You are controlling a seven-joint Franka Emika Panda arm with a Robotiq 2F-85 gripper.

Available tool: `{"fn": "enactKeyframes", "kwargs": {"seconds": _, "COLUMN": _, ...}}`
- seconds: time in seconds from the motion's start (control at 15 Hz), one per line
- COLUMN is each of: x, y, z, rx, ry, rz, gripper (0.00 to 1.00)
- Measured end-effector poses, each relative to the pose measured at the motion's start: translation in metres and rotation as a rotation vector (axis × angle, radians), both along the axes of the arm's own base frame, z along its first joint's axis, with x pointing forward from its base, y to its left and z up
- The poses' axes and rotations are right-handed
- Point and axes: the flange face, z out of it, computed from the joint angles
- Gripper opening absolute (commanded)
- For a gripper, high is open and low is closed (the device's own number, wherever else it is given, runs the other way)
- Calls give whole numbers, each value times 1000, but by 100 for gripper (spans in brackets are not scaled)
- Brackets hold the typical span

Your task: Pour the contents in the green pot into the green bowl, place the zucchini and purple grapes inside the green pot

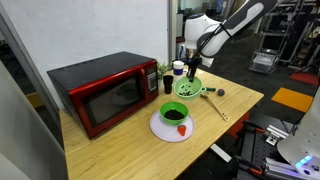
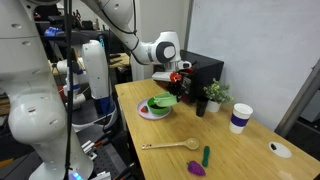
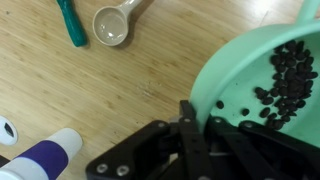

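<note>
**Containers.** The green pot point(image 3: 255, 70) is held clear of the table point(image 1: 120, 150), close to the green bowl point(image 1: 174, 113). Whether it hangs directly over the bowl cannot be told. Small dark pieces point(image 3: 290, 75) lie inside the pot, bunched toward one side, with a few strays on the pale floor. The green bowl stands on a pale pink plate point(image 1: 160, 131) near the middle of one long table edge, beside the red microwave point(image 1: 105, 95) that occupies one end. The bowl's inside looks dark, but its contents are too small to resolve. A small red piece point(image 1: 182, 130) rests at the plate's rim, just beside the bowl.

**Tool.** The tool point(image 3: 195, 120) has its fingers together, clamped on the pot's rim. In the wrist view the black fingers cross the near rim.

**Loose items.** The zucchini point(image 2: 206, 155) and the purple grapes point(image 2: 196, 170) lie just beside each other on bare table near an edge. They are outside the pot and well apart from the tool. A wooden spoon point(image 2: 170, 146) lies between them and the plate. A white-and-purple cup point(image 2: 240, 117) and a small plant point(image 2: 215, 93) stand along the wall-side edge.
</note>
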Motion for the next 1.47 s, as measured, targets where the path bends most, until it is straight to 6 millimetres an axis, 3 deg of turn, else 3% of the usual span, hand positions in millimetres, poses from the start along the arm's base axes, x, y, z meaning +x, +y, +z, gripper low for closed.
{"fn": "enactKeyframes", "kwargs": {"seconds": 0.4, "x": 2, "y": 7, "z": -2, "rx": -59, "ry": -11, "rz": 31, "gripper": 2}}
{"fn": "enactKeyframes", "kwargs": {"seconds": 1.0, "x": 22, "y": 51, "z": 25, "rx": -201, "ry": -132, "rz": 178, "gripper": 2}}
{"fn": "enactKeyframes", "kwargs": {"seconds": 1.47, "x": 22, "y": 77, "z": 26, "rx": -303, "ry": -198, "rz": 252, "gripper": 2}}
